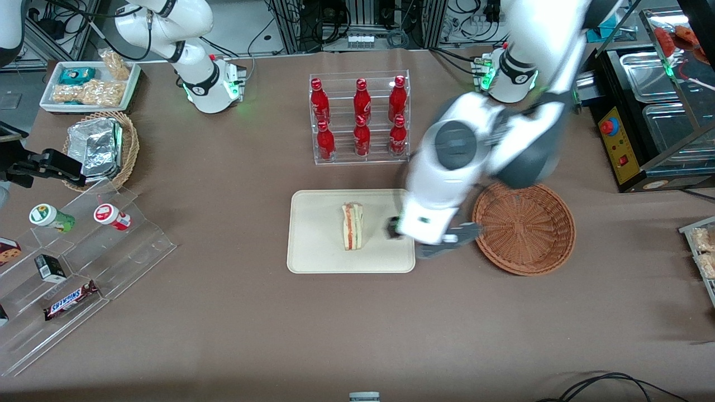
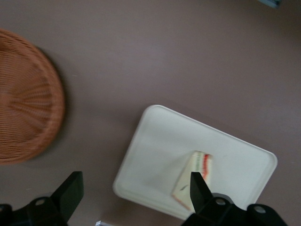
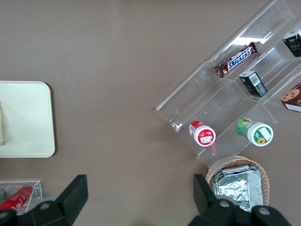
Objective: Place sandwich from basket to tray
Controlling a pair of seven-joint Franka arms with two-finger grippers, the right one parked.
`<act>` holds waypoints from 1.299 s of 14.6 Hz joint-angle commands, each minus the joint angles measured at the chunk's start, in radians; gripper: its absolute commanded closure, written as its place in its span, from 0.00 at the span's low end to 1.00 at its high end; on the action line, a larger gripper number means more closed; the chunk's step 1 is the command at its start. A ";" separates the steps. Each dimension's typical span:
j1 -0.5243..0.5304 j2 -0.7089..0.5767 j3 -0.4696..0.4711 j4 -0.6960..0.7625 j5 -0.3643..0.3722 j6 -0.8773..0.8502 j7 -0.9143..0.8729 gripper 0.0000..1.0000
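My claw (image 2: pixel 134 197) hangs with its fingers (image 2: pixel 69 190) spread apart and holding nothing, above the edge of the tray (image 1: pixel 313 245) that faces the basket (image 1: pixel 525 230). The sandwich (image 1: pixel 353 225) stands on its side near the tray's middle, apart from my fingers. The basket sits just beside the tray.

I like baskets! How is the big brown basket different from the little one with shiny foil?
The reddish-brown wicker basket is wider, darker and holds nothing; the tan basket is smaller, paler and holds foil packs. The left gripper, jaws open, hovers beside the reddish-brown one, not the tan one. Both are round and woven.
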 commanded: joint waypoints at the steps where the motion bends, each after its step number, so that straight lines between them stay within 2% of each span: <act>1: 0.150 -0.109 -0.009 -0.094 -0.067 -0.097 0.152 0.00; 4: 0.287 -0.169 -0.008 -0.092 -0.070 -0.259 0.311 0.00; 10: 0.488 -0.267 -0.011 -0.106 -0.053 -0.439 0.536 0.00; 15: 0.476 -0.343 -0.007 -0.112 -0.050 -0.468 0.556 0.00; 17: 0.421 -0.431 0.003 -0.208 -0.047 -0.392 0.558 0.00; 19: 0.372 -0.552 0.023 -0.383 0.032 -0.239 0.558 0.00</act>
